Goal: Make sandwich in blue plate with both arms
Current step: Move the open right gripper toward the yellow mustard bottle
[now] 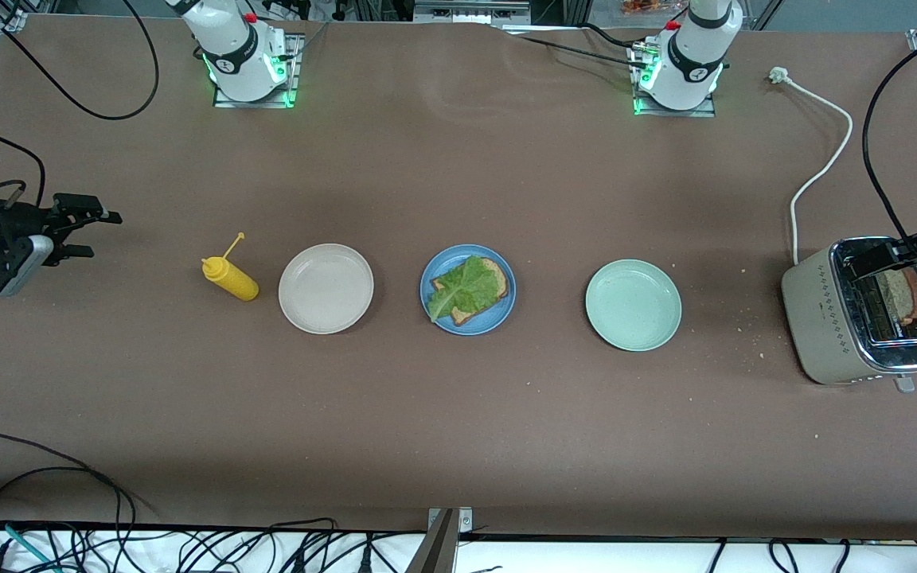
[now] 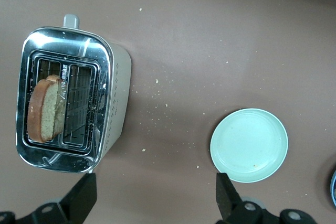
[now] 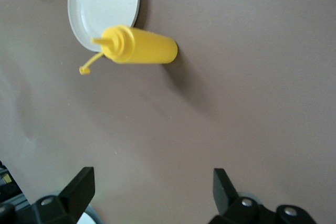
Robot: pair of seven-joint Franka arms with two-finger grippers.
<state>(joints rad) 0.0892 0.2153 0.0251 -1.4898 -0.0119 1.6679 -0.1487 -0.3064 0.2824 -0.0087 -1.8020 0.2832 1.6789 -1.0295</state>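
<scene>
The blue plate [image 1: 492,317] lies mid-table between two other plates. On it rests one brown bread slice [image 1: 495,278] with a ruffled green lettuce leaf [image 1: 461,290] spread over it. A second bread slice [image 1: 905,298] [image 2: 44,110] stands in a slot of the toaster [image 1: 825,314] [image 2: 113,95] at the left arm's end of the table. My left gripper [image 1: 880,261] [image 2: 156,200] hangs open and empty over the toaster. At the right arm's end, my right gripper [image 1: 96,233] [image 3: 154,190] moves open and empty above bare table.
A beige-white plate [image 1: 325,288] [image 3: 102,3] and a pale green plate [image 1: 633,305] [image 2: 249,145] flank the blue one, both bare. A yellow squeeze bottle [image 1: 229,277] [image 3: 139,45] stands upright beside the beige-white plate. The toaster's white cord [image 1: 821,171] trails toward the arm bases.
</scene>
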